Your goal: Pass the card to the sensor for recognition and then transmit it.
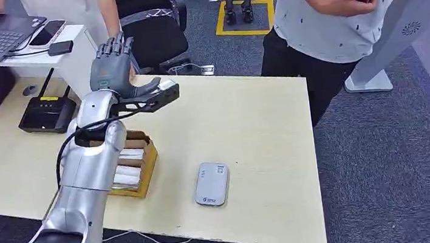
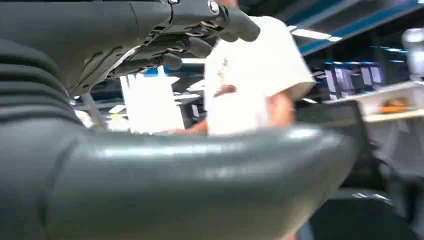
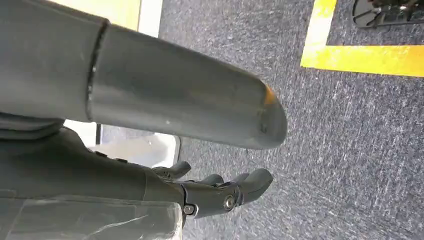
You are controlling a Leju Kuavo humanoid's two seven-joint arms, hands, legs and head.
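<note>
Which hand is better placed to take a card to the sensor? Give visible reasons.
Left. The left hand is raised, open, over the table near the card box and sensor. The right hand hangs over the carpet.

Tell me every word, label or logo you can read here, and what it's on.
None can be read.
Grey sensor: a small mark and print, too small to read.
Black router: yellow label, too small.
White floor stand: a round swirl emblem, no letters.
Person's shirt: reddish print, blurred.
</note>
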